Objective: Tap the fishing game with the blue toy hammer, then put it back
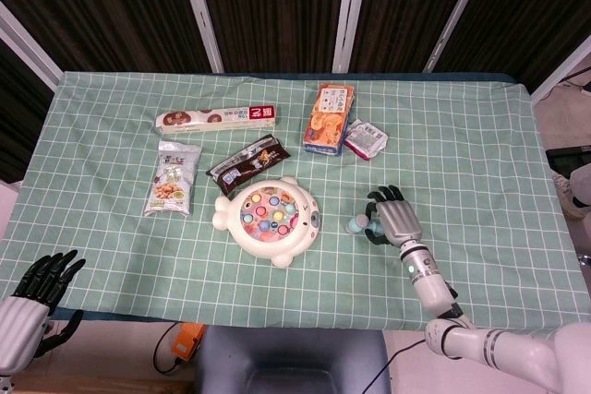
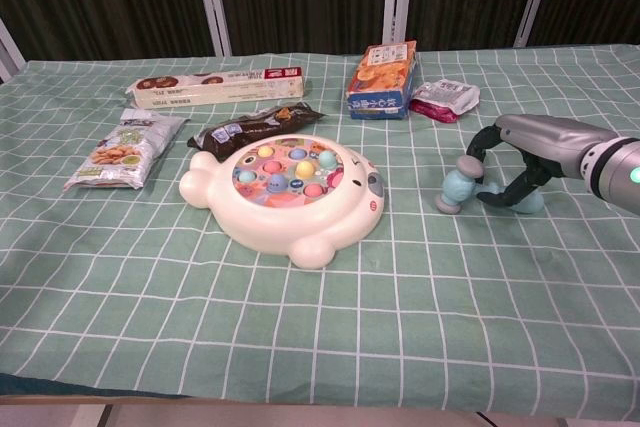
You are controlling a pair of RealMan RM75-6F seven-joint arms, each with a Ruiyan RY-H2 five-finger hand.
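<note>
While one blue toy hammer lies right of one fishing game, the right hand arches over its handle; grasp cannot be confirmed. The left hand hangs released, fingers spread.

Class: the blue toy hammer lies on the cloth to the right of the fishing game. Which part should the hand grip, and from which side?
Grip the handle, coming down from above: the hammer lies flat, head toward the fishing game, handle running under the right hand, whose fingers already arch over it.
</note>
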